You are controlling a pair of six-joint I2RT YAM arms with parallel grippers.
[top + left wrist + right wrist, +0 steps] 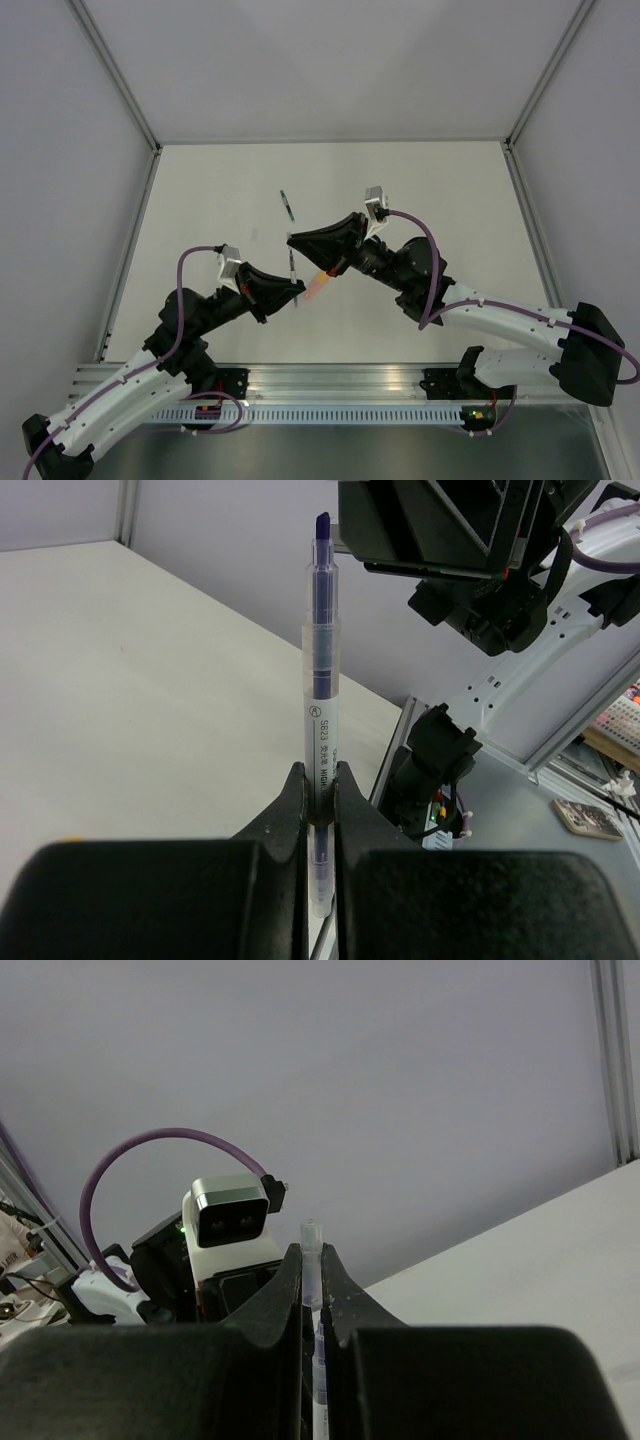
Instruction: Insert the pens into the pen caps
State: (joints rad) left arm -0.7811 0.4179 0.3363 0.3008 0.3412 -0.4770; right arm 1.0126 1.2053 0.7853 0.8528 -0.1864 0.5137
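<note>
Left gripper (320,783) pinches a clear, printed pen (321,680) with its violet chisel tip above the fingers; right gripper (311,1263) clamps a translucent cap (312,1235). Overhead only: a teal pen (287,205) lies beyond both grippers, and a blurred orange pen (318,287) sits beneath the right.

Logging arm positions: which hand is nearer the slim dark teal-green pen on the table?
Right. The right hand hovers just short of the slim dark teal-green pen; the left hand is farther back.
</note>
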